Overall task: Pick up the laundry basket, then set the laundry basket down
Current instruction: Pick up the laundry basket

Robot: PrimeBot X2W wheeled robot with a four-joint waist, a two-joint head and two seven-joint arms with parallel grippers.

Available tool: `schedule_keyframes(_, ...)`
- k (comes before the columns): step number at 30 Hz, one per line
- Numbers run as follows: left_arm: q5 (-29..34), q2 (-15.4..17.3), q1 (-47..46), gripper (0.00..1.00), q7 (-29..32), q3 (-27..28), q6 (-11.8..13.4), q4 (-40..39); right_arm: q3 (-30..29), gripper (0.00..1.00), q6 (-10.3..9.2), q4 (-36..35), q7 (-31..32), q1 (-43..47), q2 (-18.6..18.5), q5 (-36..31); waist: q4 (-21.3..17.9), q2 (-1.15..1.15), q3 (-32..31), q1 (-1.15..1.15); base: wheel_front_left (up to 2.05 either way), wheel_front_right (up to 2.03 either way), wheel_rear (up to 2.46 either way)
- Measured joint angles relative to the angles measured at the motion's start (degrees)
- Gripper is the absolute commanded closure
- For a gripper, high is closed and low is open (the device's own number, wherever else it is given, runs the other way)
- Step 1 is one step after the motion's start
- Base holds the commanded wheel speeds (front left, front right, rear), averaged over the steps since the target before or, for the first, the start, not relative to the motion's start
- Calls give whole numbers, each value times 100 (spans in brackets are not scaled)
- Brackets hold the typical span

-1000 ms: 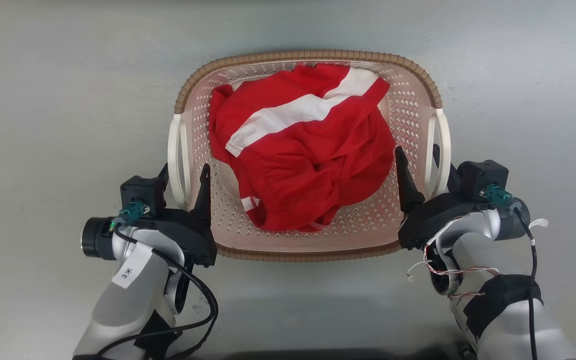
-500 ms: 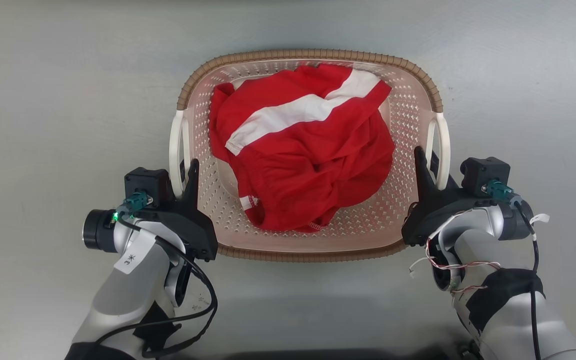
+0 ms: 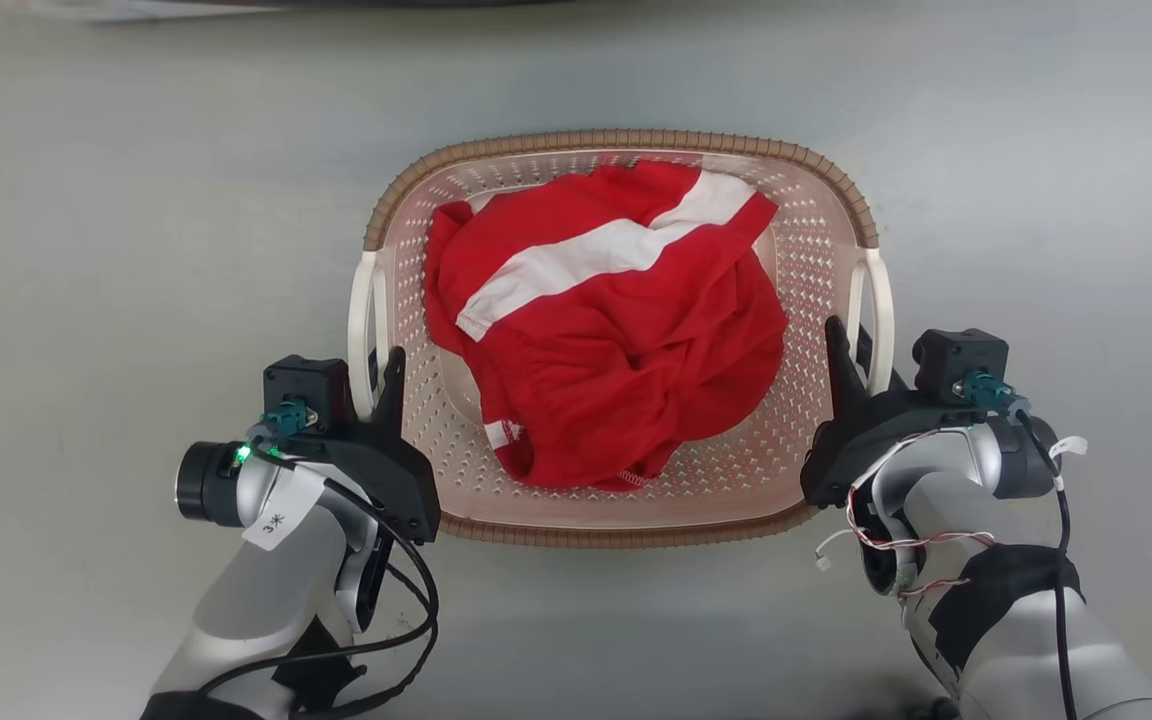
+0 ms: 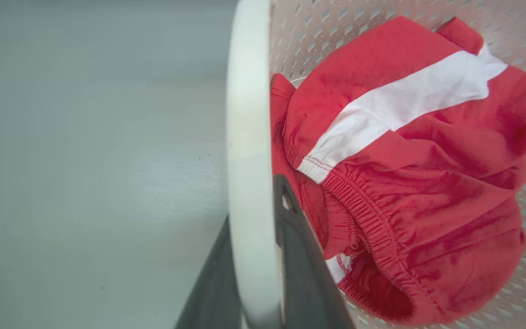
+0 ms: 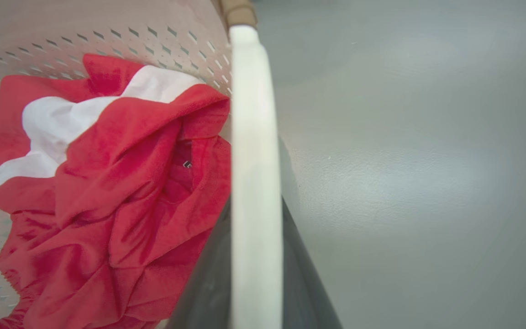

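The laundry basket (image 3: 616, 141) is in the middle of the head view over a plain grey floor (image 3: 116, 260). Its brown woven-look rim runs round the far and near edges, and it has a white handle on each short side. Whether its base rests on the floor or hangs just above it cannot be told. Inside the basket lies a crumpled red garment (image 3: 626, 340) with a broad white stripe, covering most of the perforated bottom.

The left gripper (image 3: 381, 362) is at the near end of the basket's left handle (image 3: 358, 320). Its two dark fingers are drawn in narrow, with the white bar clamped between them. In the left wrist view the bar (image 4: 249, 137) runs up between the fingers (image 4: 304, 265), both pressed against it. The garment (image 4: 409, 183) is just past the finger on the basket's inner side.

The right gripper (image 3: 848, 342) grips the near end of the basket's right handle (image 3: 884, 300) in the same narrow clamp. In the right wrist view the bar (image 5: 254, 137) stands between the fingers (image 5: 203, 283), touched on both sides. The garment (image 5: 107, 183) lies on the basket's inner side and bare floor (image 5: 427, 160) on its outer side.

A white label (image 3: 279, 512) sits on the left forearm by the basket's near left corner. Red-and-white wires (image 3: 896, 540) loop at the right wrist by its near right corner
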Motion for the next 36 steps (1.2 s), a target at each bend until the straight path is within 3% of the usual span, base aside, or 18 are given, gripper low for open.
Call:
schedule_keyframes(12,-253,-8,66,100,25,-199,15,370,566,100,-58,135,96,72,-1,591,-44,0,-680,0,0,0,0)
schedule_keyframes(36,-866,-3,1198,100,898,-699,-41,939,1969,100,-267,160,1289,1236,-2,1824,-91,-1,-2610,-2,0,0,0)
